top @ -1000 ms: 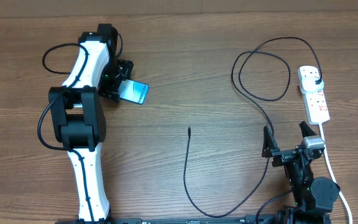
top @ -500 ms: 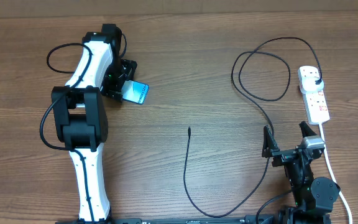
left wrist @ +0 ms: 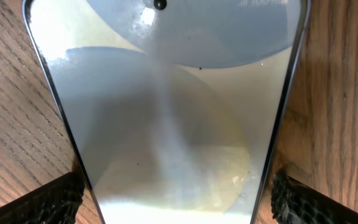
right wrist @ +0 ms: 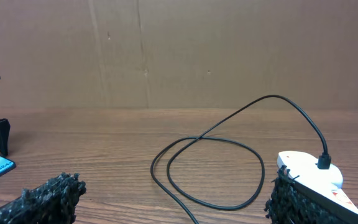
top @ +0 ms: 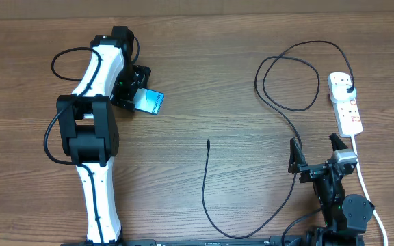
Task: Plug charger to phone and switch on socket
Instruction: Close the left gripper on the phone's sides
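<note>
Status: early. Thin black charger cable (top: 204, 179) has its black plug (top: 348, 89) in the white power strip (top: 347, 113), far right; connector tip (top: 208, 143) lies loose mid-table. Left gripper (left wrist: 179, 199) is fully open, straddling the slim blue-screened phone (top: 149, 102) far left, unclamped. Right gripper (top: 314, 154) is wide open and empty, near right. Plugging in and switching on not yet done.

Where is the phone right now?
Overhead view: the phone sits on the table's left side, straddled by the open left end effector, far from the power strip.
</note>
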`<action>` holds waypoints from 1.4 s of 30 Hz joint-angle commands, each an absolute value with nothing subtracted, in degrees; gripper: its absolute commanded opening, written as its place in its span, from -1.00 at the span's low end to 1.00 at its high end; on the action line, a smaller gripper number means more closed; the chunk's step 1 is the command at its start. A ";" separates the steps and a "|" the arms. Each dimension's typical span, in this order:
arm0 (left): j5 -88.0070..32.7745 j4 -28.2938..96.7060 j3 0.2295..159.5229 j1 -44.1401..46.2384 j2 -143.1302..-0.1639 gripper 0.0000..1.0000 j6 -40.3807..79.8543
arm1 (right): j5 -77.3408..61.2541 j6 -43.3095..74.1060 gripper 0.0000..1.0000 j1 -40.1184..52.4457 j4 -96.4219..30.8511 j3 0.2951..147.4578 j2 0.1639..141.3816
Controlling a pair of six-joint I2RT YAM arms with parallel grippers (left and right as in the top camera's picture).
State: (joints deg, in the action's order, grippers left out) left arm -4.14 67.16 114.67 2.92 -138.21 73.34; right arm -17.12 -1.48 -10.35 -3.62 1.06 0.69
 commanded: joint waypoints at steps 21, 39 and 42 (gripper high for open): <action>-4.05 67.24 112.60 3.44 -140.25 0.93 73.25 | -16.53 -1.28 1.00 -9.96 -3.33 0.45 0.23; -3.88 67.24 112.57 3.44 -140.25 0.70 73.25 | -16.53 -1.28 1.00 -9.96 -3.33 0.45 0.23; -3.86 67.24 112.57 3.44 -140.25 0.66 73.25 | -16.53 -1.28 1.00 -9.96 -3.33 0.45 0.23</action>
